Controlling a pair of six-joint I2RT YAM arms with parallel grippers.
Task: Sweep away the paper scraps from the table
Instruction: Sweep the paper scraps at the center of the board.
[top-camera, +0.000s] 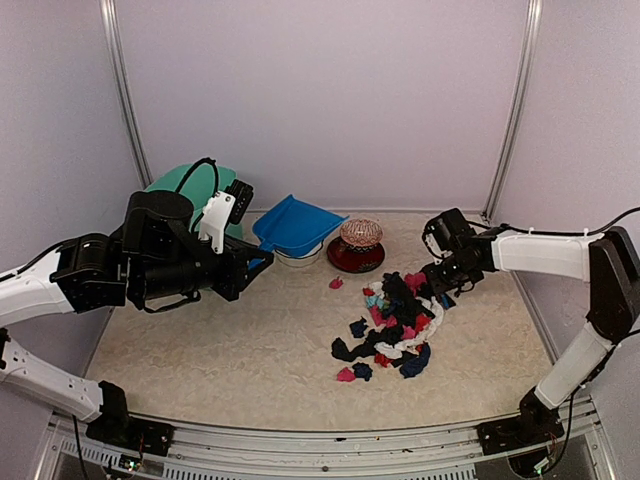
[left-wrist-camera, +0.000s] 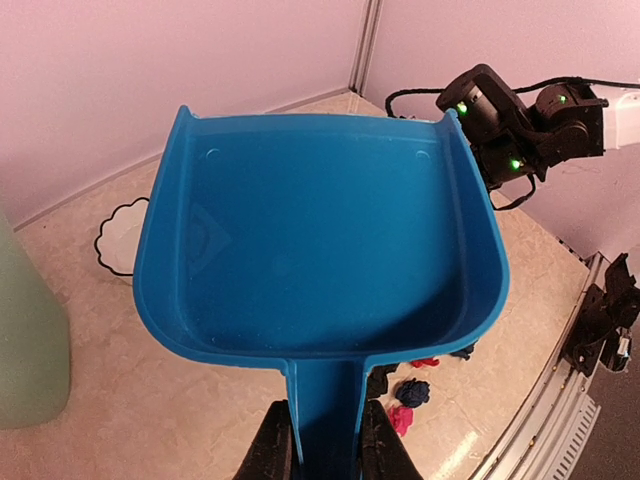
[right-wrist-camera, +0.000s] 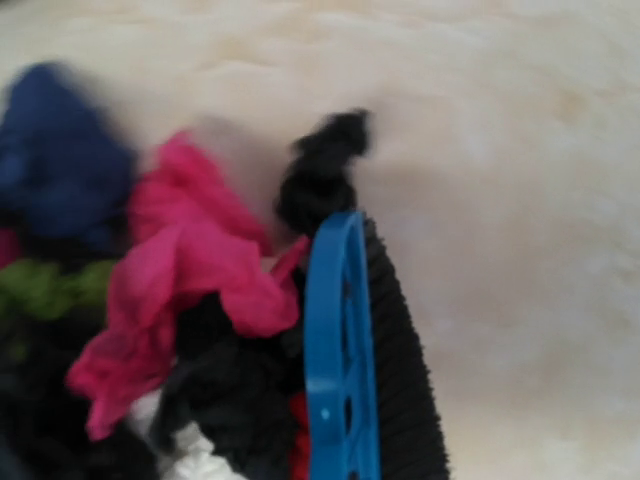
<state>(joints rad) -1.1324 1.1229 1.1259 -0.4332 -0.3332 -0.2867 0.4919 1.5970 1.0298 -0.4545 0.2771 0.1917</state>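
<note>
The paper scraps (top-camera: 395, 320) lie heaped right of the middle of the table (top-camera: 220, 350), mostly black with pink, red, blue and white bits. My left gripper (top-camera: 252, 262) is shut on the handle of a blue dustpan (top-camera: 295, 225), which hangs empty above the back of the table. In the left wrist view both fingers (left-wrist-camera: 272, 450) pinch the dustpan (left-wrist-camera: 320, 250) handle, and a few scraps (left-wrist-camera: 412, 392) show below it. My right gripper (top-camera: 440, 288) holds a blue hand brush (right-wrist-camera: 340, 340) whose black bristles (right-wrist-camera: 400, 370) press against the pile's right side, beside pink scraps (right-wrist-camera: 190, 280). Its fingers are hidden in the right wrist view.
A white scalloped bowl (top-camera: 298, 258) sits under the dustpan, also visible from the left wrist as the bowl (left-wrist-camera: 120, 235). A dark red dish with a pinkish ball (top-camera: 358, 240) stands behind the pile. A teal container (top-camera: 185, 182) is behind the left arm.
</note>
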